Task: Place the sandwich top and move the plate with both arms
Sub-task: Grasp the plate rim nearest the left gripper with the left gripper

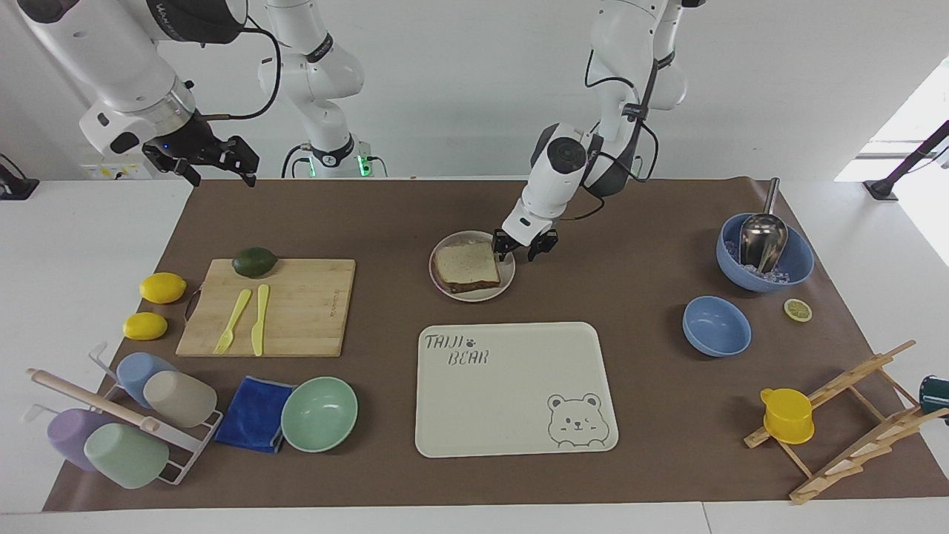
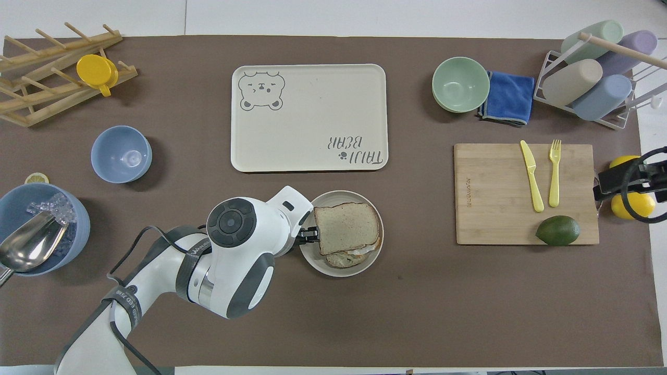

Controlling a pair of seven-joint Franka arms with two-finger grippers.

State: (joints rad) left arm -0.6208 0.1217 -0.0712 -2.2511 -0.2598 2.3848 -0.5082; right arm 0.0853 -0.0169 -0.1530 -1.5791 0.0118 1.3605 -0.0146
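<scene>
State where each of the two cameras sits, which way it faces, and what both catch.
Facing view: high across the table, looking at the robots; both arms show, left gripper at the plate rim, right gripper waiting aloft.
Overhead view: above the robots' end, looking steeply down; the left arm partly covers its gripper.
Shared: plate, sandwich top, tray.

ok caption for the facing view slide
Left pincer at the plate rim beside the sandwich top; right pincer waits raised.
</scene>
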